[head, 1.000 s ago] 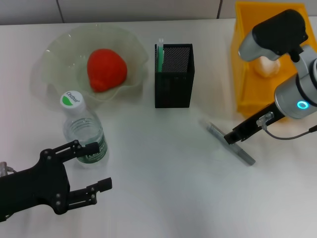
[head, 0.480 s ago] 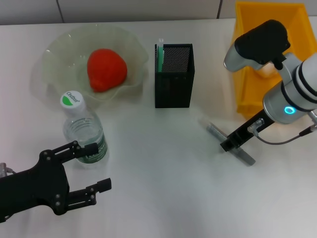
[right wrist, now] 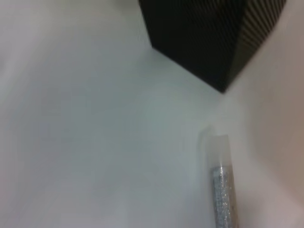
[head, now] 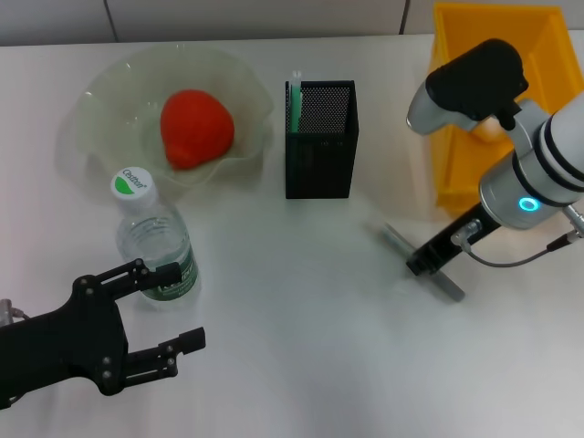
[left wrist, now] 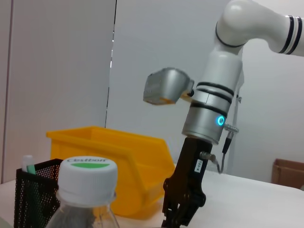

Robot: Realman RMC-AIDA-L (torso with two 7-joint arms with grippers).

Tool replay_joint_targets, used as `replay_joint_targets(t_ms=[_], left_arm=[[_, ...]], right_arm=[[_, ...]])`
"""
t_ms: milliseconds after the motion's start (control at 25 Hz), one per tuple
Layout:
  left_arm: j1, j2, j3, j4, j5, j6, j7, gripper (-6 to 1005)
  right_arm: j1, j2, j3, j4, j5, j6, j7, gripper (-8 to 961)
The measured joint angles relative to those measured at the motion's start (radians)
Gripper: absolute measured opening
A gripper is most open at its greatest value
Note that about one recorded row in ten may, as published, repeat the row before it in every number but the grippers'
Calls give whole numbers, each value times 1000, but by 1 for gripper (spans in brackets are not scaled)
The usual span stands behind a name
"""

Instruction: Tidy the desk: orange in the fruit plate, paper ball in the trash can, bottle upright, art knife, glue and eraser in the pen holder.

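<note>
Right claw [head: 422,265] down low at right centre of the head view, over the middle of the grey glitter-filled stick [head: 422,261] lying flat on the white counter [head: 301,310]; nearly shut and still closing. Black pen holder [head: 320,140] just up-left, yellow trash can [head: 497,100] behind. Risk: off-centre pinch, stick skidding or rolling away. Left claw [head: 164,306] parked lower left, spread wide beside the upright bottle [head: 153,235].

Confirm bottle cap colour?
White with a green oval on top: the bottle cap; clearest in the head view.
</note>
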Motion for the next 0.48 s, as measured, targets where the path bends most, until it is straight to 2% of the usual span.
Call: replay_joint_targets(t_ms=[240, 360, 480], left_arm=[[0, 0, 0, 0, 0, 1, 0, 783], [1, 0, 0, 0, 0, 1, 0, 783], [1, 0, 0, -1, 0, 1, 0, 783]], right_arm=[[-103, -4, 27, -228, 127, -12, -73, 132], [-180, 0, 89, -359, 264, -3, -212, 140], [-248, 4, 168, -406, 489, 42, -402, 148]])
